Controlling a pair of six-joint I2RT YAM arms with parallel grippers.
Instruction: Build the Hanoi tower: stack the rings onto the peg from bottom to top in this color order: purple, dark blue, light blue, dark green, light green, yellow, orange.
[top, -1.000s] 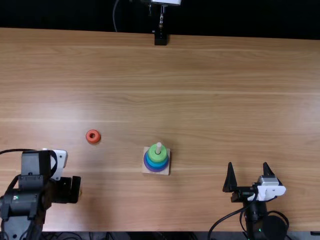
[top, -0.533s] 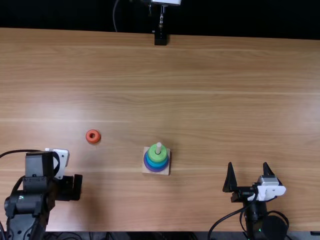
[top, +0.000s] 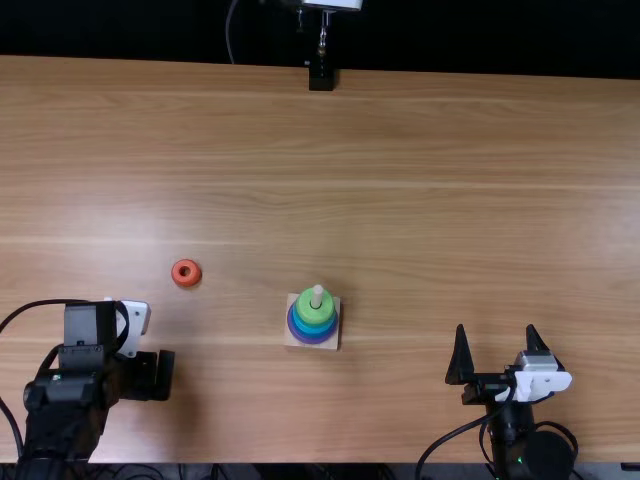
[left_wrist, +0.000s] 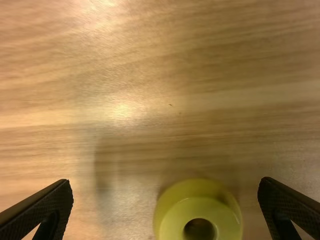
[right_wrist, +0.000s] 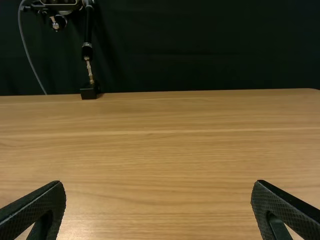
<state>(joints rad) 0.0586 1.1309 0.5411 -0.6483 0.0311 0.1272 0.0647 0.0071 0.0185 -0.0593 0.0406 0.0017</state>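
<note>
Lying flat, thick yellow ring

From here, the left gripper at eight o'clock and right gripper at four make two. Toward six: one base, one peg, at least three stacked rings (they overlap, mind). Two loose: an orange ring, a yellow ring.
</note>
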